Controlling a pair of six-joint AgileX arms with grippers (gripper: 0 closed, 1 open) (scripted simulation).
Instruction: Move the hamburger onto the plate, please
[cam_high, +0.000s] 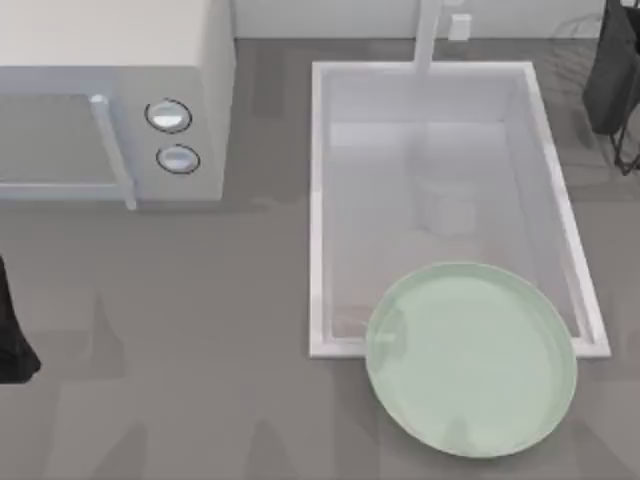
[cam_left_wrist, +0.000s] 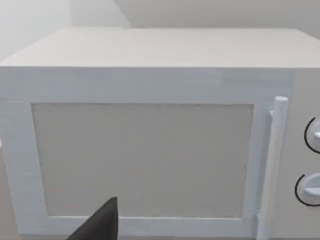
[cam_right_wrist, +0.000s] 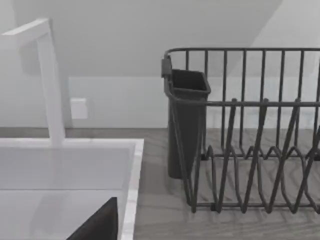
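I cannot tell either gripper's state; a glossy round green plate rests over the white sink's near rim.

No text, label, brand, number or sign can be read anywhere. The microwave shows a blank door and two round knobs, each with a black arc around it but no lettering. The plate, the sink and the dish rack carry no markings.
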